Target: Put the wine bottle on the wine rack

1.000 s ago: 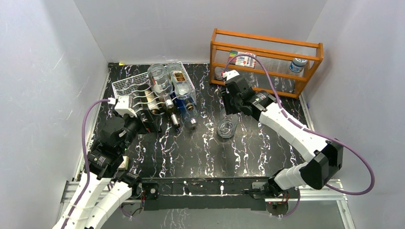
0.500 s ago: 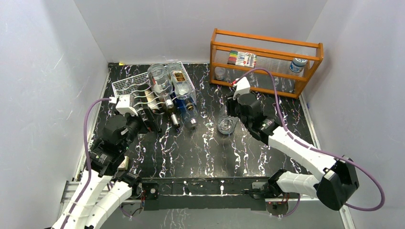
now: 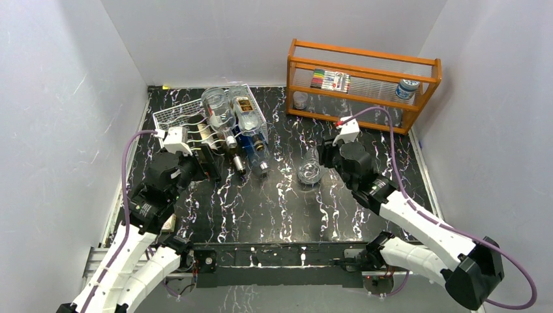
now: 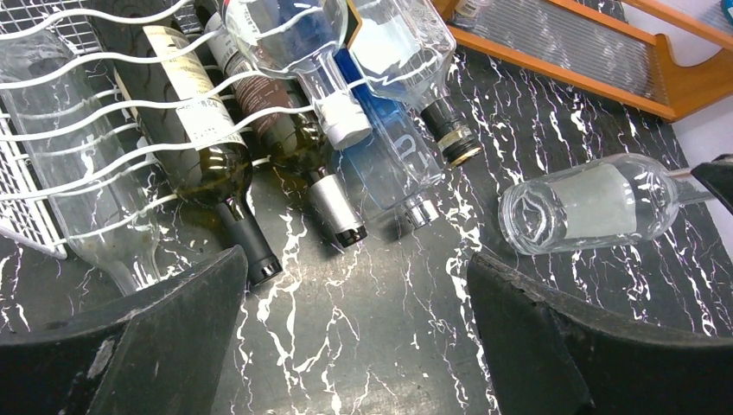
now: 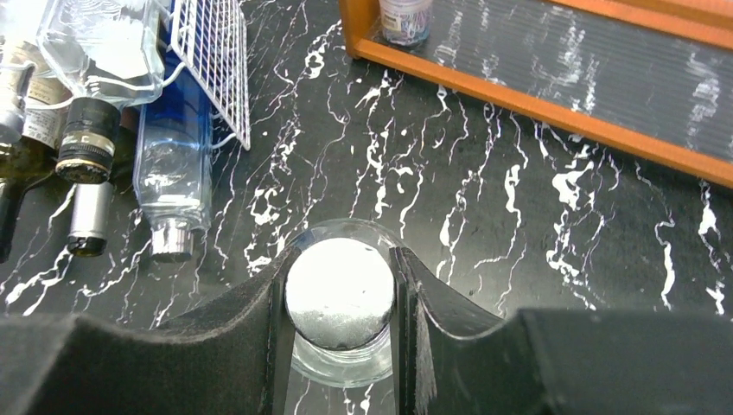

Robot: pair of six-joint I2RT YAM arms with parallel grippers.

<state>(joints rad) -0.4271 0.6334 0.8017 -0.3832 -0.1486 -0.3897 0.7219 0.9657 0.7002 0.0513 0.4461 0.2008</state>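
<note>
The white wire wine rack point(image 3: 171, 117) stands at the back left with several bottles lying in its cradles; its wavy wires point(image 4: 78, 112) and a grid end point(image 5: 212, 60) show in the wrist views. A clear wine bottle point(image 3: 309, 172) sits mid-table, upright with its base down. My right gripper point(image 3: 325, 160) is shut on its silver cap end point(image 5: 339, 290). My left gripper point(image 3: 206, 171) is open and empty point(image 4: 354, 298), just in front of the rack.
An orange wooden shelf point(image 3: 362, 85) stands at the back right with a marker pack point(image 3: 331, 79), a small jar point(image 3: 300, 99) and a blue-capped jar point(image 3: 407, 88). Bottle necks point(image 4: 337, 216) stick out of the rack's front toward the clear bottle.
My right wrist has swung nearer and to the right while staying on the clear bottle, which is still upright in about the same spot. The left arm has edged slightly forward.
</note>
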